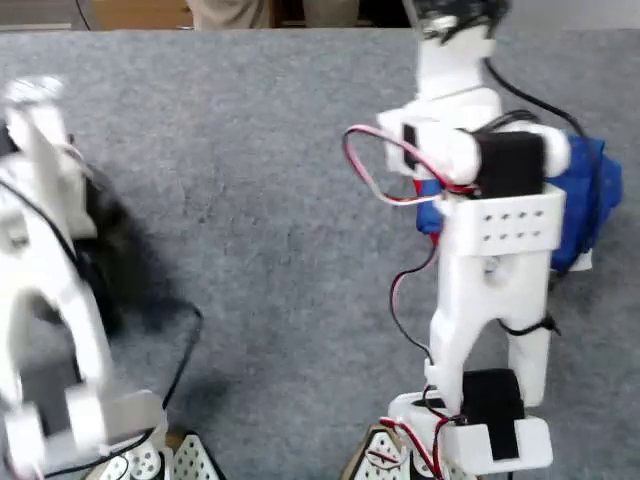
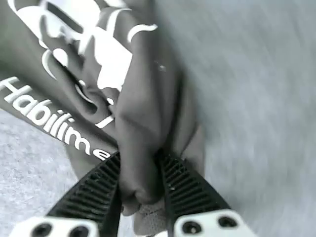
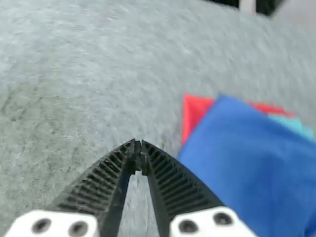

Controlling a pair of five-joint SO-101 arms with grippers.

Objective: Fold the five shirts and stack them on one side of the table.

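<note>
A dark grey shirt (image 2: 143,98) with white print is gripped in a bunched fold by the left gripper (image 2: 139,165), whose ribbed jaws are closed on the cloth. A blue shirt (image 3: 247,163) lies just beside the right gripper (image 3: 138,148), over a red shirt (image 3: 193,111) and a teal shirt (image 3: 297,126). The right gripper's jaws are met at the tips, nothing held, above the grey table (image 3: 74,74).
</note>
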